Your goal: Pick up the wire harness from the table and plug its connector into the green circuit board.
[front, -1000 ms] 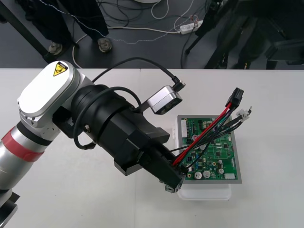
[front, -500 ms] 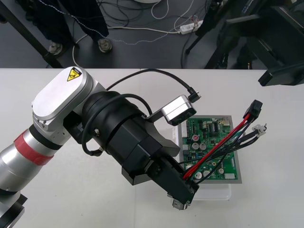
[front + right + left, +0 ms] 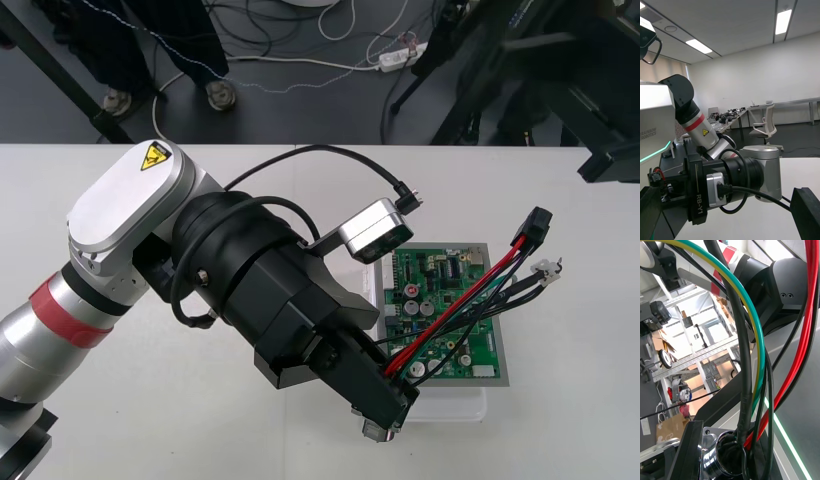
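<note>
The left arm reaches in high over the worktop (image 3: 560,420), and its left claw (image 3: 385,405) sits over the near left corner of the green circuit board (image 3: 440,270), well above the white base (image 3: 445,405) under it. The claw is closed on the wire harness (image 3: 460,305) at its socket end. From the left wrist view, the round metal socket (image 3: 720,459) with its flange is clamped beside a black finger (image 3: 685,450), with the green, black and red wires climbing out of it.

From the claw the wires fan up and to the right, crossing over the board in the air. The black plug (image 3: 533,228) hangs past the board's far right corner, above the worktop and clear of the board, so it is not in any connector. A small white connector (image 3: 545,268) on the thinner leads sits just below it.

The right claw (image 3: 728,212) stands wide, its two black fingers (image 3: 807,210) far apart. It is held back from the board and faces the left arm's wrist across the worktop.
</note>
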